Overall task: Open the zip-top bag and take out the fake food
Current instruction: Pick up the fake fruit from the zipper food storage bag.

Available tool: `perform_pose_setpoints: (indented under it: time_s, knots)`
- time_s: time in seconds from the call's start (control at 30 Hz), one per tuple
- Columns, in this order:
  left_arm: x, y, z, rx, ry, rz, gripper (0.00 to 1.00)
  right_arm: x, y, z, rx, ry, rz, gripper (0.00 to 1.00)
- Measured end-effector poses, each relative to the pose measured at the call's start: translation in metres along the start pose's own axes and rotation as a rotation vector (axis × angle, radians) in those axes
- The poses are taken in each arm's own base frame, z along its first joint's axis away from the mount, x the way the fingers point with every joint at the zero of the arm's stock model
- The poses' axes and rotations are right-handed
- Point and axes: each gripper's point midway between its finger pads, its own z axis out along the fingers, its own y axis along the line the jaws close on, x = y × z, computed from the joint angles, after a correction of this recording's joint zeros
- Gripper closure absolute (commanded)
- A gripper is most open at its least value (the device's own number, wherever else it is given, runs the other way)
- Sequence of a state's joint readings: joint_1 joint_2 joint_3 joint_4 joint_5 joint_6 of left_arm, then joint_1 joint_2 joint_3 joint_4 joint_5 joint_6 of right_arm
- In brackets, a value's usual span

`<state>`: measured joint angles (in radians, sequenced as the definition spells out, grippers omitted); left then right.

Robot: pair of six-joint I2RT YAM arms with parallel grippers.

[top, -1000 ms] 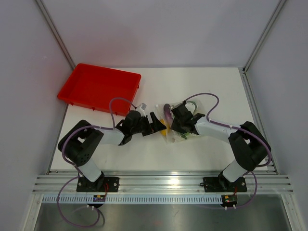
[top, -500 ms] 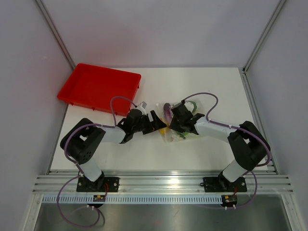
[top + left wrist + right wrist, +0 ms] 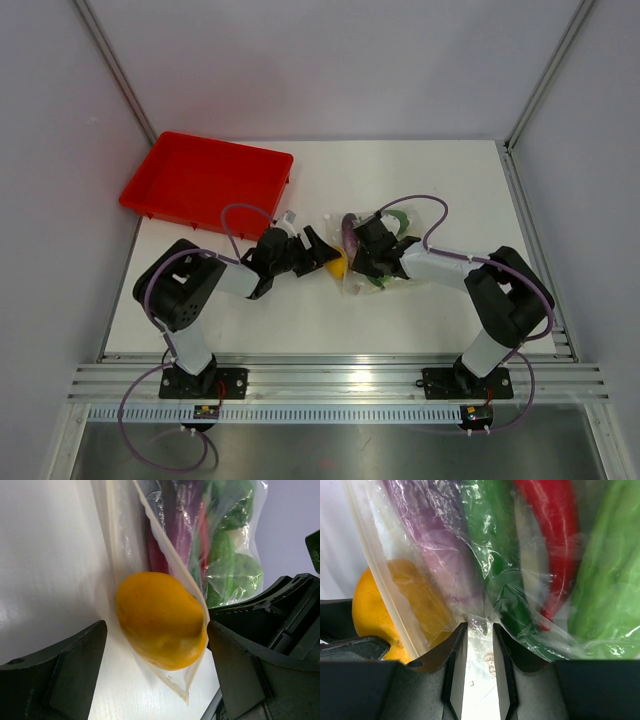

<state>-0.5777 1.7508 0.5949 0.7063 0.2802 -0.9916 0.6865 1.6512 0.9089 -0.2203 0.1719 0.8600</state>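
The zip-top bag point(image 3: 375, 268) lies at mid-table, clear and crinkled. Its mouth faces my left gripper point(image 3: 326, 257). A round yellow fruit point(image 3: 160, 617) sticks out of the open mouth, and my left gripper point(image 3: 156, 632) stands open astride it, with a gap at the left finger. Inside the bag point(image 3: 220, 540) are a long purple piece point(image 3: 177, 525) and green pieces point(image 3: 235, 572). My right gripper point(image 3: 479, 630) is shut on a fold of the bag's plastic point(image 3: 482, 607), with a red pepper point(image 3: 555, 530) and green pieces point(image 3: 485, 525) just beyond.
A red tray point(image 3: 205, 180) sits at the back left of the table. The two grippers are nearly nose to nose over the bag. Grey walls enclose the table on three sides.
My left gripper has moved slightly toward the back of the table, still at the bag's mouth and around the yellow fruit, its jaws slightly narrower. The right gripper has kept its pinch on the bag.
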Motion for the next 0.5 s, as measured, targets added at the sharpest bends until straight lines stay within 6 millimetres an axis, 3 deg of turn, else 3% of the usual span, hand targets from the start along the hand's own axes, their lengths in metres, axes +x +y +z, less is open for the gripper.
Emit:
perform_pose_setpoints:
  time_s: [0.37, 0.5]
  knots:
    - [0.0028, 0.0003, 0.0024, 0.012, 0.013, -0.012, 0.15, 0.0003, 0.003, 0.0013, -0.014, 0.002, 0.0, 0.68]
    - [0.0028, -0.0005, 0.0037, 0.014, 0.017, -0.011, 0.22, 0.0008, 0.0034, 0.0012, -0.016, 0.005, 0.0, 0.68]
